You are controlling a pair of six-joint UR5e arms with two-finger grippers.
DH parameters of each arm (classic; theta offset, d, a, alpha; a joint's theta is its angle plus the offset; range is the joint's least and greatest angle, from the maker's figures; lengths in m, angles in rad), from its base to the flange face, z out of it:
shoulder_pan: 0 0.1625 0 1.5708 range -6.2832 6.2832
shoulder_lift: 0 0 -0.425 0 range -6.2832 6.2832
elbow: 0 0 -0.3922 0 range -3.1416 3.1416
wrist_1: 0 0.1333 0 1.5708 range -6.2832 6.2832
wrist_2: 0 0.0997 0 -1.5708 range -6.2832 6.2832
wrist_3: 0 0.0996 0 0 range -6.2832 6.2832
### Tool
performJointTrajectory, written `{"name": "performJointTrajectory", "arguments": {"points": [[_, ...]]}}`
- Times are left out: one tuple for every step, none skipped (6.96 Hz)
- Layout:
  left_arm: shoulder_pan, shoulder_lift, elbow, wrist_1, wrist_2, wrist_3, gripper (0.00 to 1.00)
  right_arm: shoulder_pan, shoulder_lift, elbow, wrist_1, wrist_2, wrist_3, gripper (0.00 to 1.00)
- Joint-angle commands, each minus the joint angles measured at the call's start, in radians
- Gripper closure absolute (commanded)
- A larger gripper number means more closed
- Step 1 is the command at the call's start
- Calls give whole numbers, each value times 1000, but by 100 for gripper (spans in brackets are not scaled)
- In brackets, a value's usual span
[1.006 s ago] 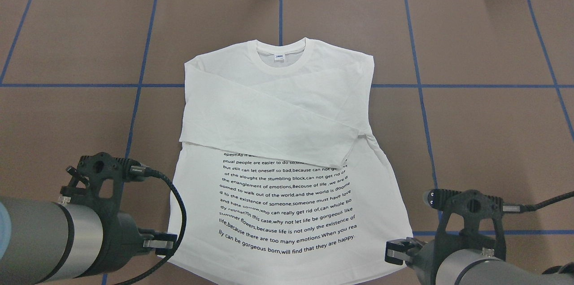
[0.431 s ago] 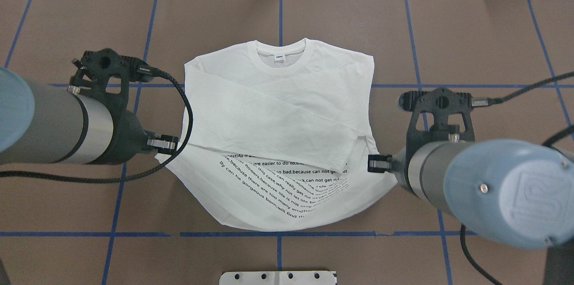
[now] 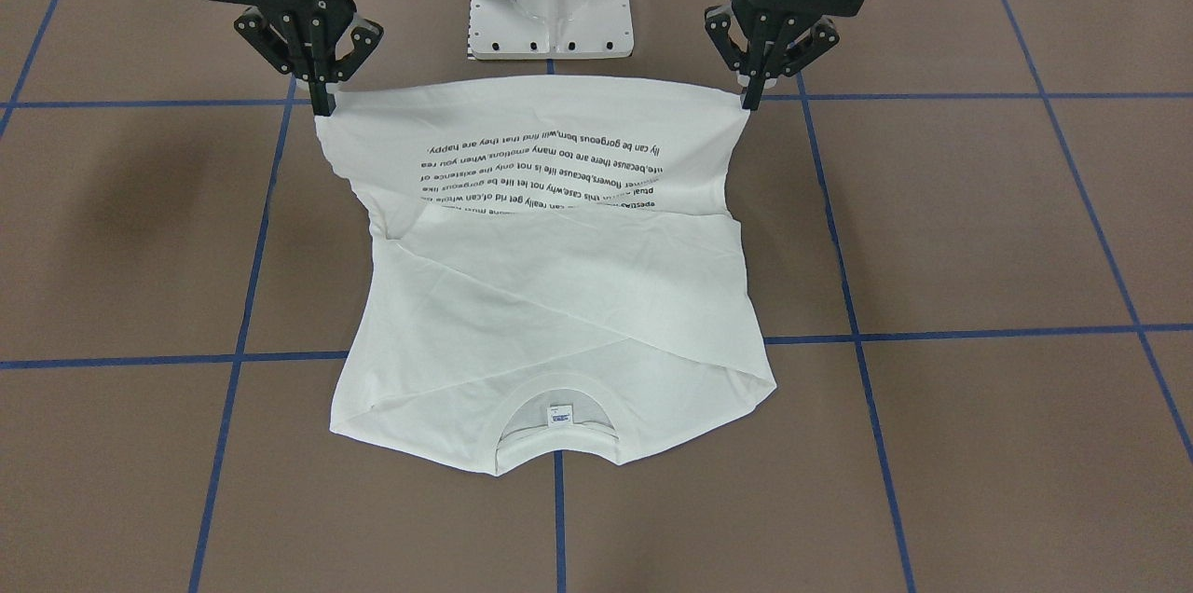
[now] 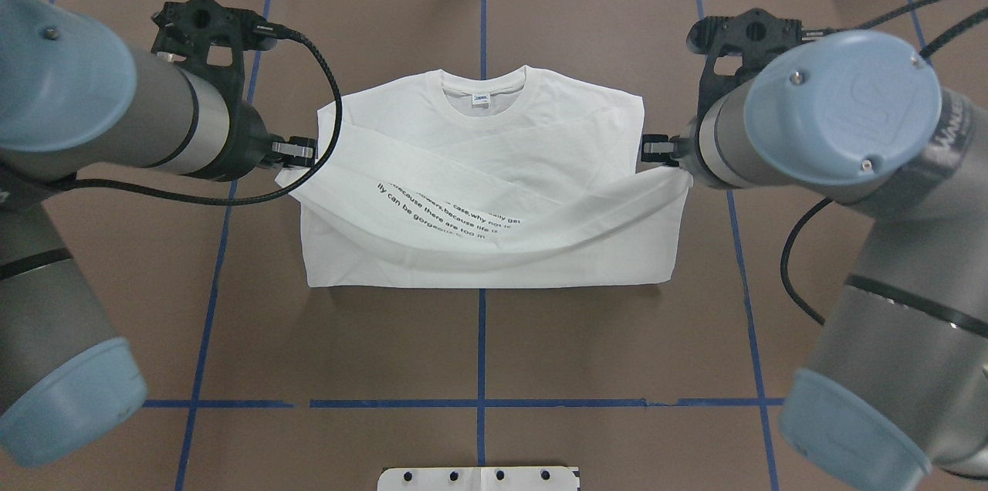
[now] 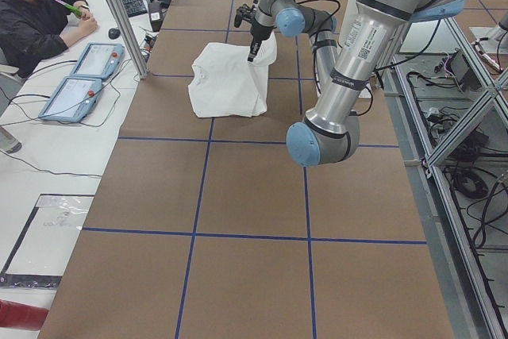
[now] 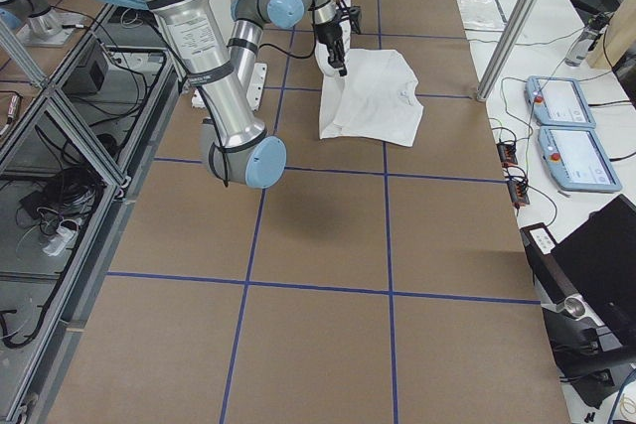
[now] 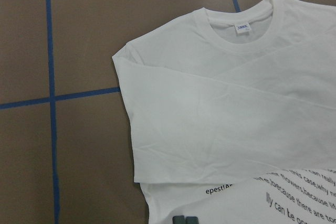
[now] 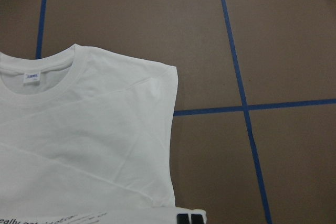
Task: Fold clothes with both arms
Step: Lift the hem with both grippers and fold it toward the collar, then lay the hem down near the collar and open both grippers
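Brown desk (image 4: 478, 352) bears a limp, light T-shirt (image 4: 494, 167), hem corners pinched shut in left pincer (image 4: 299, 155) at 9 o'clock and right pincer (image 4: 654, 150) at 3 o'clock.

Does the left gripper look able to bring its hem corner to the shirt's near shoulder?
Likely yes: the left gripper, shut on the hem, hangs beside that shoulder; nothing stands between them.

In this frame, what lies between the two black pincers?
The lifted hem of the white long-sleeved printed T-shirt spans it, from the left pincer to the right pincer, each shut on a hem corner. The front-facing view shows this best.
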Motion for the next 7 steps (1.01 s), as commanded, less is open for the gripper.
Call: {"name": "performJointTrajectory", "arguments": {"points": [[-42, -13, 256, -252, 65, 0, 100, 132, 8, -205, 200, 52, -88, 100], [-44, -14, 371, -355, 121, 2, 100, 134, 54, -343, 270, 51, -92, 100], [-44, -19, 482, -468, 135, 3, 100, 133, 85, -502, 358, 48, -96, 100], [-44, -40, 581, -538, 136, 40, 100, 133, 102, -646, 470, 43, -99, 100], [-44, -49, 660, -610, 136, 48, 100, 128, 111, -733, 559, 43, -110, 100], [-44, -50, 705, -644, 136, 51, 100, 113, 111, -758, 569, 42, -105, 100], [-43, -53, 708, -646, 136, 55, 100, 105, 111, -763, 567, 39, -105, 100]]}}
